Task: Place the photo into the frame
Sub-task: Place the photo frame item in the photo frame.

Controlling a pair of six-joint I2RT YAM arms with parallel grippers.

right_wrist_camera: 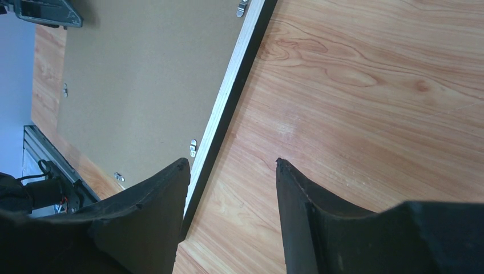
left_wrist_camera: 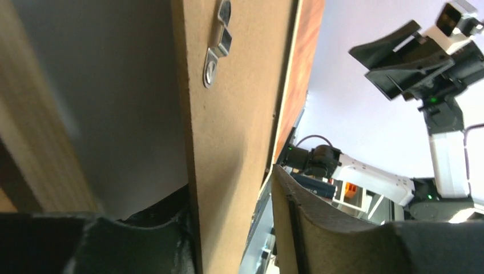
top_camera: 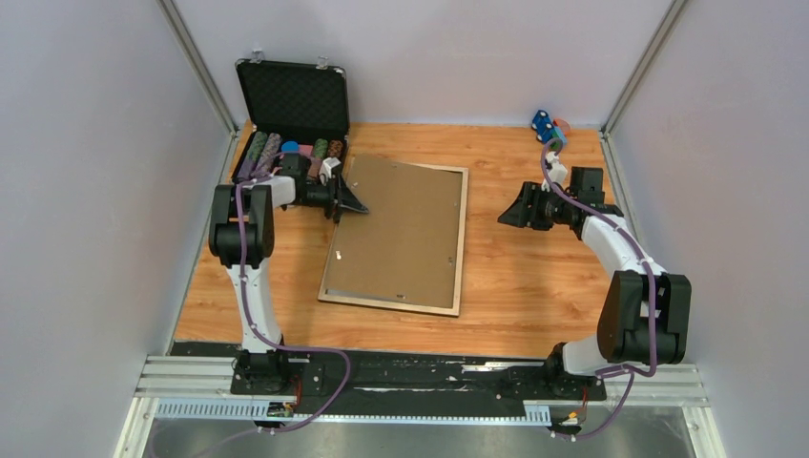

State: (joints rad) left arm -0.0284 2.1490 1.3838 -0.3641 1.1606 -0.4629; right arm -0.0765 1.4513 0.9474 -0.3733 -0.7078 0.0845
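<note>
The frame lies face down in the middle of the table, pale rim up, with a brown backing board lying askew over its left rim. The photo is hidden. My left gripper is at the board's upper left edge. In the left wrist view the board's edge stands between the fingers. It rests against one finger and a gap shows at the other, so the gripper is open. My right gripper hovers open over bare table just right of the frame's edge, with nothing between its fingers.
An open black chip case with several stacks of chips stands at the back left, close behind the left arm. A small blue object sits at the back right corner. Metal hanger clips are fixed to the board. Walls close in both sides.
</note>
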